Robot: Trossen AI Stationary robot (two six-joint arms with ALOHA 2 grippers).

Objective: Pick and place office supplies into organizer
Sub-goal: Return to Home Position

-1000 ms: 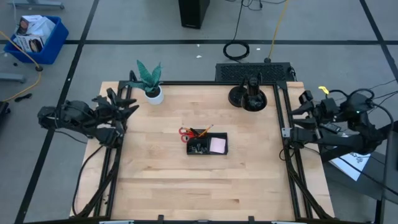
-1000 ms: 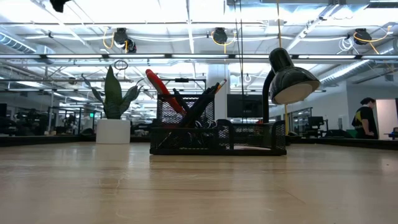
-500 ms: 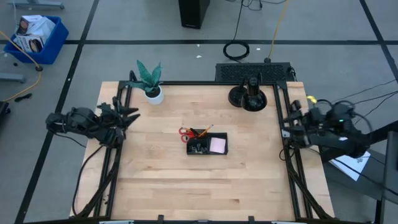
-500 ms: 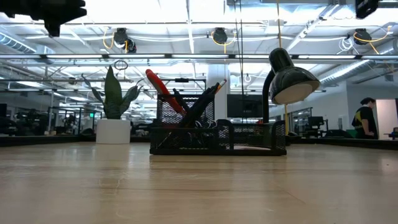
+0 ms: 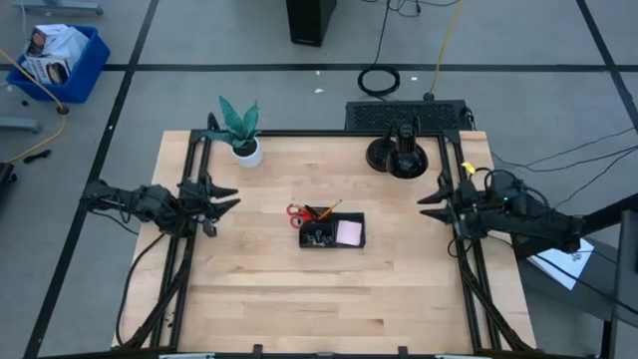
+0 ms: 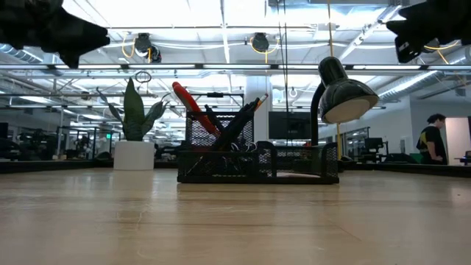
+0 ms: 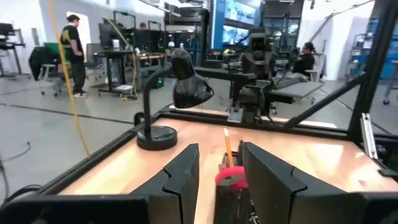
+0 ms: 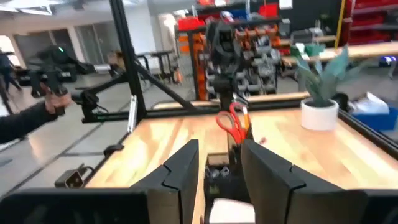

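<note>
Although nothing is gripped at this moment, the hazards are entered first. The left gripper (image 5: 227, 197) stands at 9 o'clock from the organizer (image 5: 331, 244) and the right gripper (image 5: 432, 198) at 3 o'clock from it. Both point inward toward the table's middle, each with jaws parted to a moderate gap and empty. A low or wide swing on the way to rest could, by my reckoning, clip the tall contents and tip or drag the light mesh tray. Secondary risk: the black desk lamp (image 5: 397, 155), at 1 o'clock from the organizer and near the right arm, and the potted plant (image 5: 240, 135), at 11 o'clock near the left arm, look close enough to the side rails to be brushed by an elbow. Item: organizer, black wire mesh, low, rectangular, divided; sits about the middle of the wooden table (image 5: 259, 289), well apart from both grippers. Contents: red-handled scissors (image 5: 297, 211), handles up, leaning out toward 9 o'clock from the tall end compartment; orange pencil (image 5: 330, 207), tilted toward 2 o'clock; dark pens beside them, count unclear; pink sticky-note pad (image 5: 349, 232), lying flat in the 3 o'clock compartment; small dark items in the 8 o'clock compartment, too small to identify. No supplies show loose on the table; filling judged essentially complete.
</note>
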